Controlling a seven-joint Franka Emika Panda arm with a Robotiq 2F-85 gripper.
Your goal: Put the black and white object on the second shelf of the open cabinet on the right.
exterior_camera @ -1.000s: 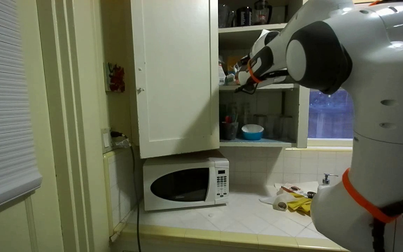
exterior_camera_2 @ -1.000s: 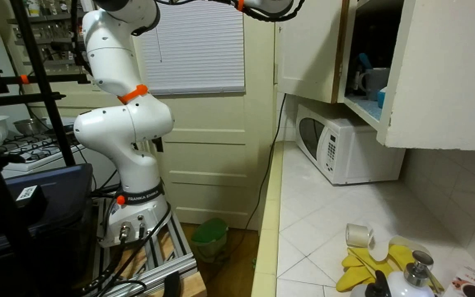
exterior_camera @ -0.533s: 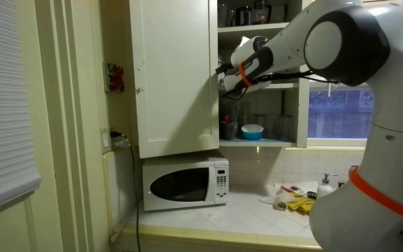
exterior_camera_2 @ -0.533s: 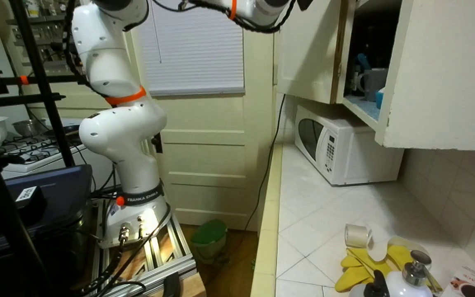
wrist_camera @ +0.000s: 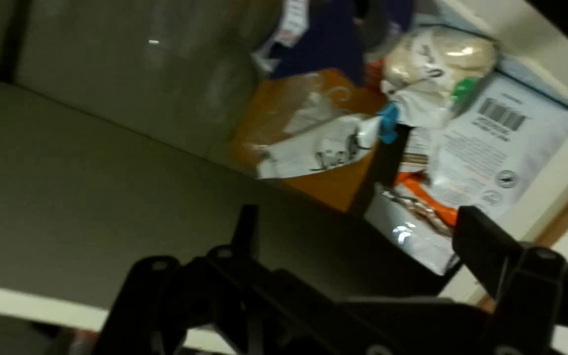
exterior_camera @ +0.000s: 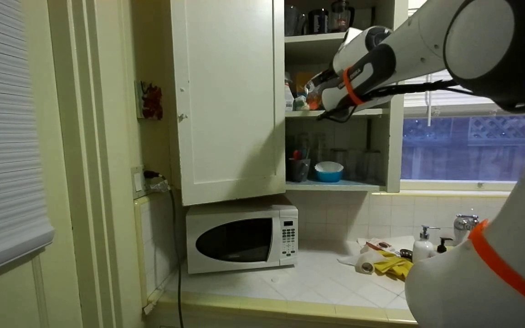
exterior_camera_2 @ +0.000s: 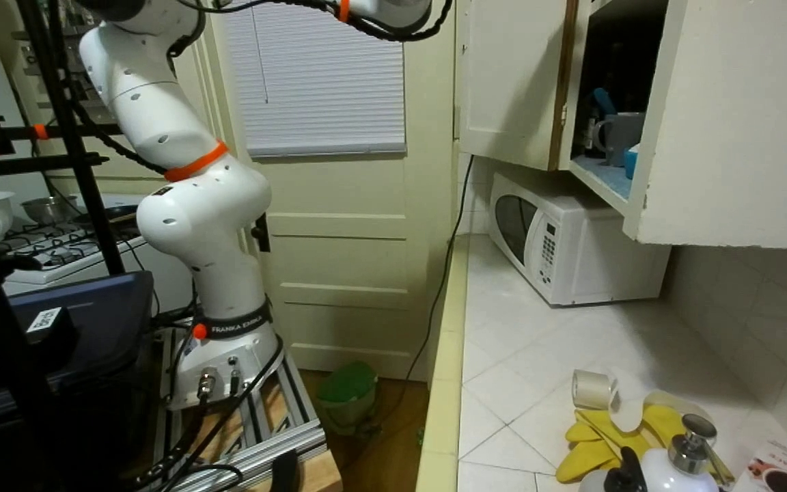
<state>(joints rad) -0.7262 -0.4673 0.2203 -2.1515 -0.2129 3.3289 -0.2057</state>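
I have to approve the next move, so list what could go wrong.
The open hand could knock the shiny packet near one finger in the wrist view. The arm might bump the open cabinet door if it swings that way. Its black cable seems to loop near the second shelf and could snag.

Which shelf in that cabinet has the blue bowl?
The lowest shelf: the blue bowl stands there. The second shelf up holds packages; the third, a jug.
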